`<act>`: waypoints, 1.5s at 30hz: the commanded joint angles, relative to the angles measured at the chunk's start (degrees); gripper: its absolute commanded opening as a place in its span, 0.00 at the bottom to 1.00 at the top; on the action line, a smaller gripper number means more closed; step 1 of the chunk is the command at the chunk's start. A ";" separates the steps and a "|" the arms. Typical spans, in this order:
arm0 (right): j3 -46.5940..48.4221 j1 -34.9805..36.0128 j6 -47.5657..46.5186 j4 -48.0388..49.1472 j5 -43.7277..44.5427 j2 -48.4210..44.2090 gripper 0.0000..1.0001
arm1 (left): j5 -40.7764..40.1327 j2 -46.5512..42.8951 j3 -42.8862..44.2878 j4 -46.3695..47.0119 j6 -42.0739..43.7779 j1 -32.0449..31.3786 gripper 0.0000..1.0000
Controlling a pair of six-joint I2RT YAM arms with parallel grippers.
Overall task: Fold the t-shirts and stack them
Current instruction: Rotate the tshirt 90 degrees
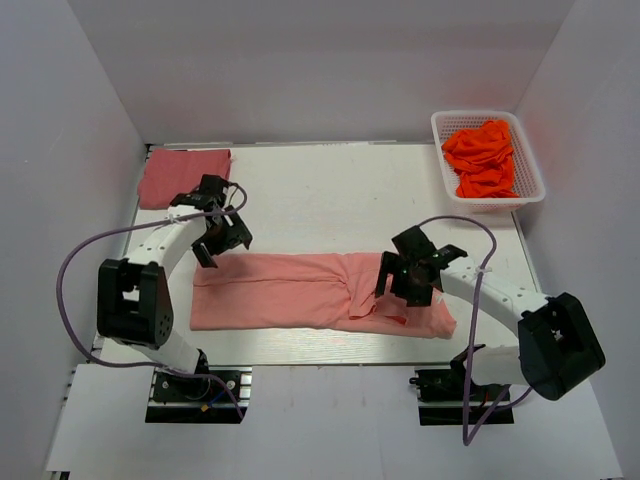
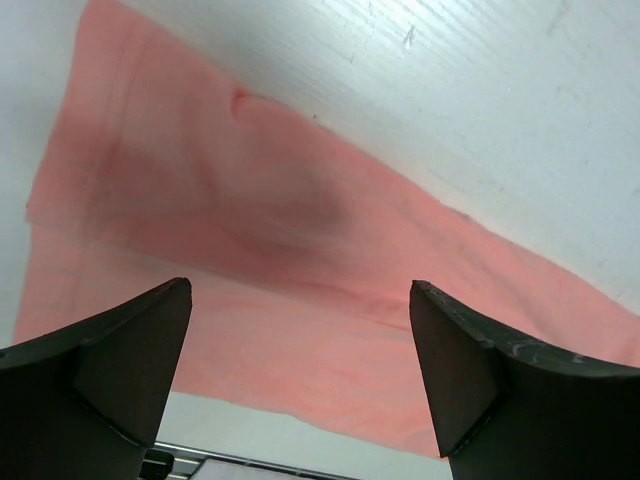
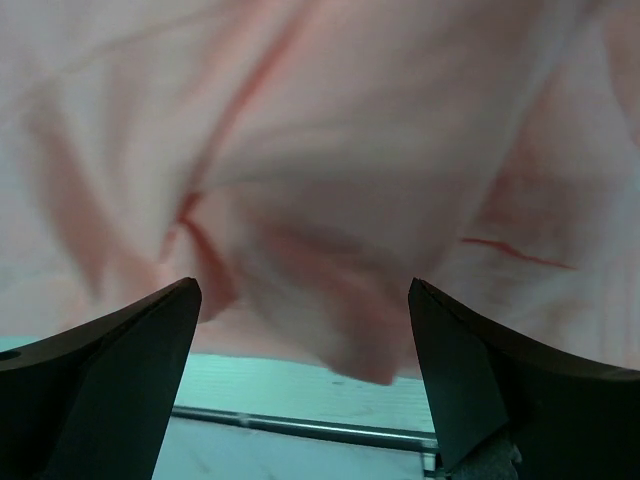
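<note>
Across the near middle of the white table lies the light salmon-pink cloth t-shirt, a long strip. The left end effector and the right end effector hover over its ends, jaws wide, holding nothing. A folded rose-red t-shirt lies far left. A white plastic basket of orange cloth stands far right.
</note>
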 commanded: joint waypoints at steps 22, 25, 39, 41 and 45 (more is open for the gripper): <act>50.11 -12.06 -17.40 19.23 -10.91 52.41 0.90 | 31.18 1.81 -16.66 -7.11 -5.16 -28.35 0.95; 76.03 -11.35 -24.43 10.51 -20.07 66.38 0.90 | 43.74 0.15 -10.95 -2.12 -0.67 -34.07 0.99; 65.46 -8.72 -31.14 9.87 -16.65 42.42 0.90 | 11.78 -6.97 9.28 -14.56 3.74 -34.89 0.99; 62.91 -7.14 -29.64 7.74 -16.82 40.93 0.90 | 2.81 -9.51 9.28 -17.12 1.02 -34.89 0.99; 48.09 -1.34 -24.98 11.85 -17.44 34.34 0.90 | -7.18 -18.10 7.37 -20.21 -8.56 -33.83 0.99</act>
